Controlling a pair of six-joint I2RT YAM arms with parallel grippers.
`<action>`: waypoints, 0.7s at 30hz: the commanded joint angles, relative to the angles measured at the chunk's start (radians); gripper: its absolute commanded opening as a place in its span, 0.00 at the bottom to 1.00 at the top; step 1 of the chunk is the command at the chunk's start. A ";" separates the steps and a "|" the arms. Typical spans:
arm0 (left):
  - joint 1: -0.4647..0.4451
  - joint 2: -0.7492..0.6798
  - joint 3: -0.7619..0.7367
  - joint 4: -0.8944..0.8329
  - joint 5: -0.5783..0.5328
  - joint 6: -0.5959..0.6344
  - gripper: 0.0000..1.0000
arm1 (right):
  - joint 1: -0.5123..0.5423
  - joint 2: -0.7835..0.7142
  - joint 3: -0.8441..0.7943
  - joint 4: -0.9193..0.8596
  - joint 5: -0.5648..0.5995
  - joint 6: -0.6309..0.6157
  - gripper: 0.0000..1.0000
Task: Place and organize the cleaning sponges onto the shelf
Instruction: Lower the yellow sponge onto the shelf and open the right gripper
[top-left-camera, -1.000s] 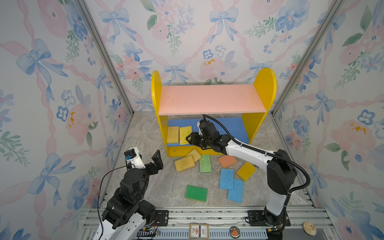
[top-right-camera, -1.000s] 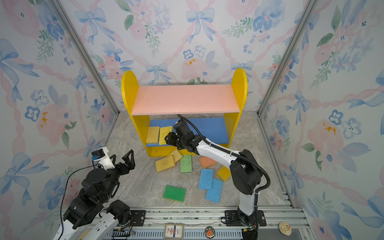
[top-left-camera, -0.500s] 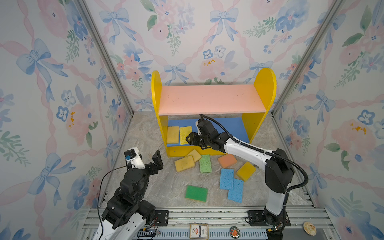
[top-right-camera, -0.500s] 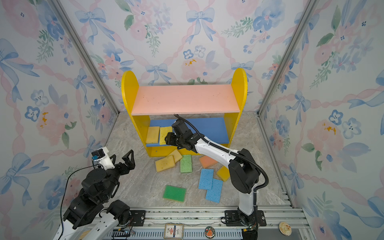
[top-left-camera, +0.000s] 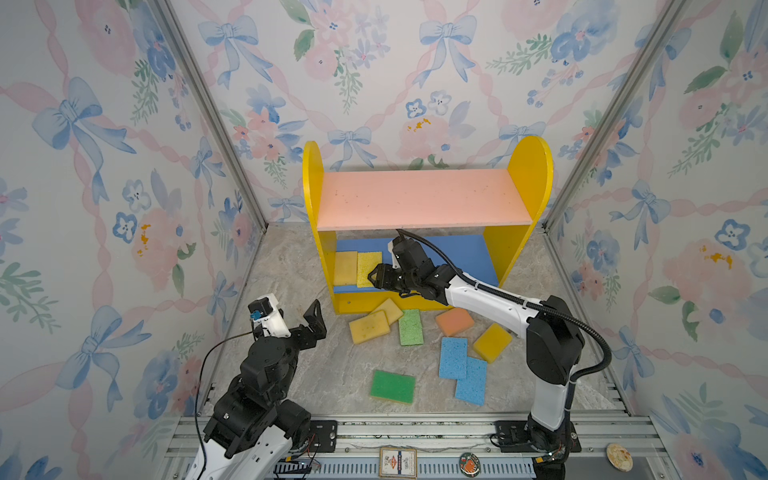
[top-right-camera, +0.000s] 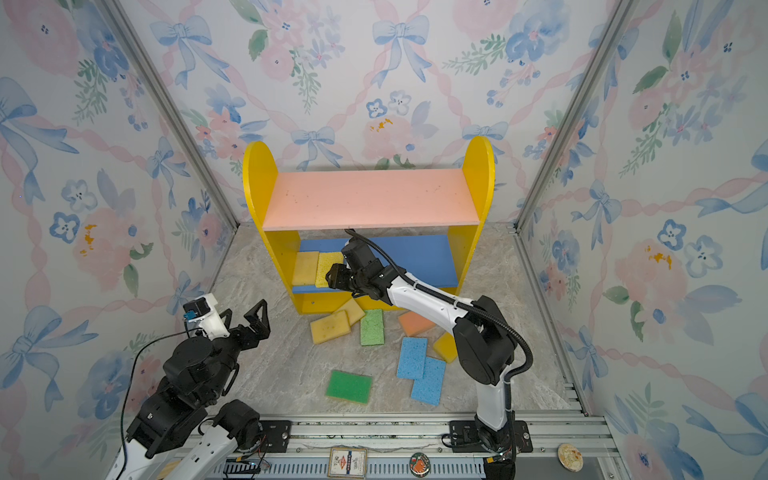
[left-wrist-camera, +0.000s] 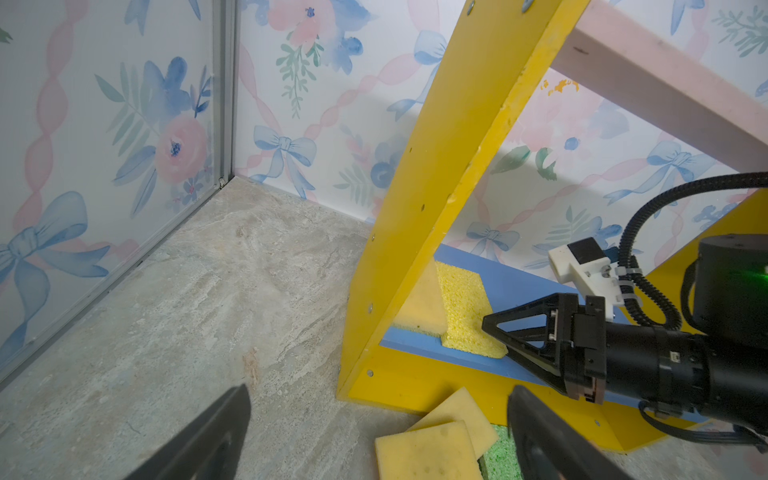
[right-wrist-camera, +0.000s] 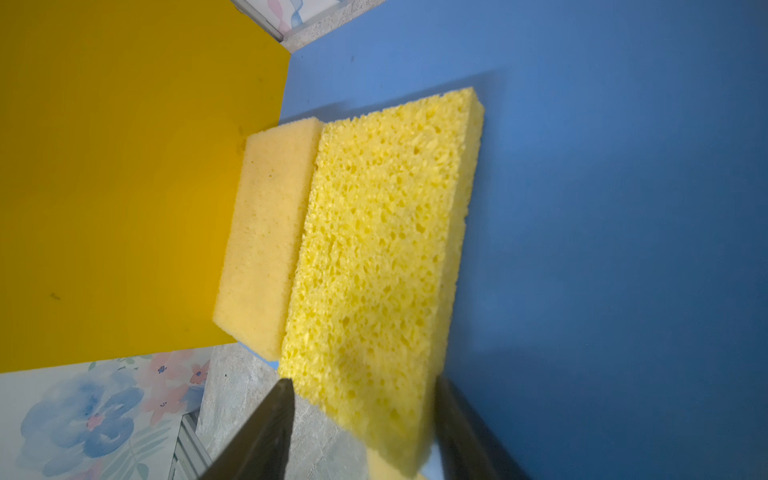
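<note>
Right wrist view is showing two sponges (right-wrist-camera: 374, 249) on the shelf (right-wrist-camera: 602, 208), eight are waiting on near floor (top-left-camera: 332, 374); left gripper (top-right-camera: 243, 313) gaping, hold of right gripper (right-wrist-camera: 363, 380) unclear.

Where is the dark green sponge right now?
In both top views the dark green sponge lies flat on the floor near the front rail, just left of the two blue sponges.

1. R wrist view: right gripper (right-wrist-camera: 363, 379) fingers (right-wrist-camera: 266, 432) are dark blur, cut by frame edge; contact w/ bright yellow sponge (right-wrist-camera: 374, 249) not clear.
2. Both top views: right gripper (top-left-camera: 372, 277) covers that sponge's near corner.
3. Right arm (top-right-camera: 428, 299) covers part of orange sponge (top-right-camera: 413, 324) & a yellow sponge (top-right-camera: 444, 348).
4. L wrist view: light green sponge (left-wrist-camera: 498, 461) mostly behind blurred finger (left-wrist-camera: 548, 440) of left gripper (left-wrist-camera: 379, 388).
5. Card (top-left-camera: 398, 461) on front rail (top-left-camera: 415, 428): print too small.
</note>
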 joint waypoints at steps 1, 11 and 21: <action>-0.001 0.006 -0.009 -0.007 -0.001 0.016 0.98 | -0.003 -0.010 -0.031 -0.026 0.023 0.004 0.58; -0.001 -0.002 -0.010 -0.007 -0.005 0.016 0.98 | 0.014 -0.020 0.010 -0.146 0.117 -0.076 0.74; 0.000 -0.007 -0.010 -0.008 -0.007 0.014 0.98 | 0.040 -0.034 0.028 -0.170 0.147 -0.135 0.78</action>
